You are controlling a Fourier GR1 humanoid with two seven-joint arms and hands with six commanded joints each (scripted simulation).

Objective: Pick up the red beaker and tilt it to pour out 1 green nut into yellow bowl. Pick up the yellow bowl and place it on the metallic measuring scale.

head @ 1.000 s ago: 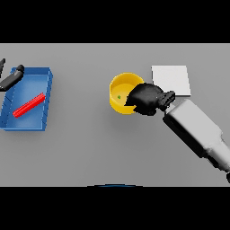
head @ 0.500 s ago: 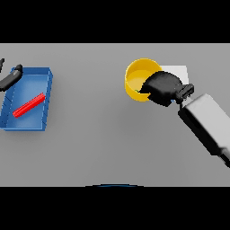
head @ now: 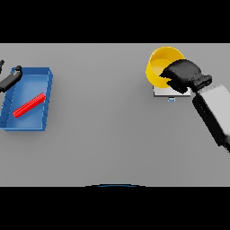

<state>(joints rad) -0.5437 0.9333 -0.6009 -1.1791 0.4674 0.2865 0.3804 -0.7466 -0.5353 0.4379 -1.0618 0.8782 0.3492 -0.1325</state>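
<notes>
The right hand [head: 183,75], at about two o'clock in the head view, is closed on the near right rim of the yellow bowl [head: 160,66], its dark fingers curled over the edge; the white and grey right arm [head: 214,111] runs from it toward four o'clock. The bowl overlaps the metallic measuring scale [head: 167,91], of which only a pale strip along the near edge shows below the bowl and the hand; whether the bowl rests on the scale or is held above it cannot be told. No nut can be made out inside the bowl. At nine o'clock a blue tray [head: 46,101] lies on the grey table [head: 103,126], well apart from the bowl. A red beaker [head: 28,104] lies on its side in the tray, slanted. The left hand [head: 10,81] shows at the left edge, over the tray's far left corner; its finger state cannot be told.
</notes>
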